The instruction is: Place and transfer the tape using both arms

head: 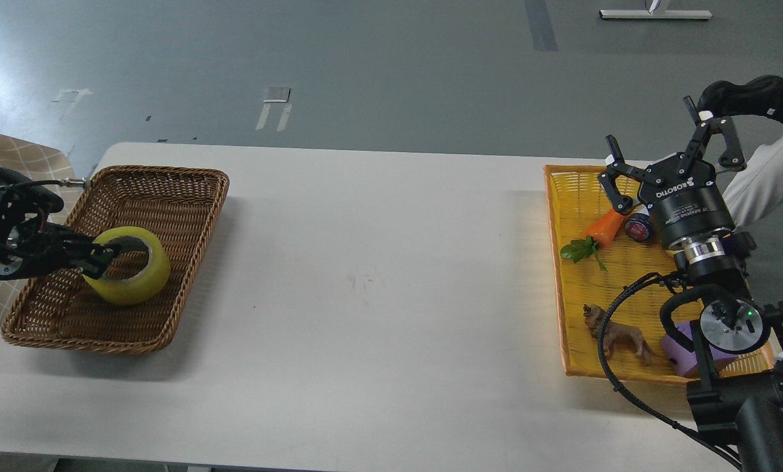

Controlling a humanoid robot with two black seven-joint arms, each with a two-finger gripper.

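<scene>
The yellow tape roll (135, 283) lies in the brown wicker basket (168, 176) on the left of the white table. My left gripper (98, 256) comes in from the left and its fingers pinch the near-left rim of the roll, one finger inside the core hole. My right gripper (668, 143) is open and empty, fingers spread and pointing up, above the far end of the yellow tray (568, 282) on the right.
The yellow tray holds a toy carrot (604, 226), a small round tin (638, 227), a brown toy dog (620, 337) and a purple block (679, 351). A person's black shoe (751, 95) is behind my right gripper. The bare table top (378, 275) lies between basket and tray.
</scene>
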